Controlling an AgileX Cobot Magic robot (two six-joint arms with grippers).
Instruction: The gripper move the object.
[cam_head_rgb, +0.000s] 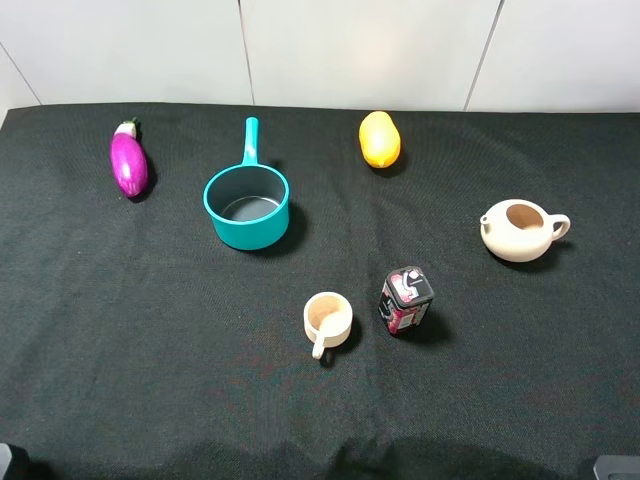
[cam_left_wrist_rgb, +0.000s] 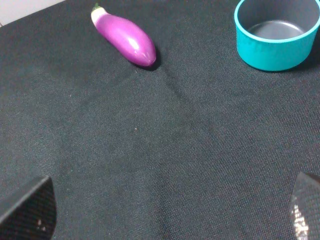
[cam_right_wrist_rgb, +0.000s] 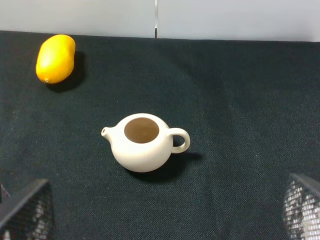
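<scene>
Small dark red and black carton (cam_head_rgb: 406, 300) stands near tabletop's middle, beside beige cup (cam_head_rgb: 327, 319). Left claw (cam_left_wrist_rgb: 170, 212) and right claw (cam_right_wrist_rgb: 165, 212) both wide apart, empty. Come straight down, squeeze carton's sides gently, miss cup.

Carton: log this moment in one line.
carton: upright by cup, untouched | left hand: open, empty | right hand: open, empty | stage: not started

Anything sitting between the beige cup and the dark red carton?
Nothing: the exterior high view shows only bare black cloth between the cup and the carton.
</scene>
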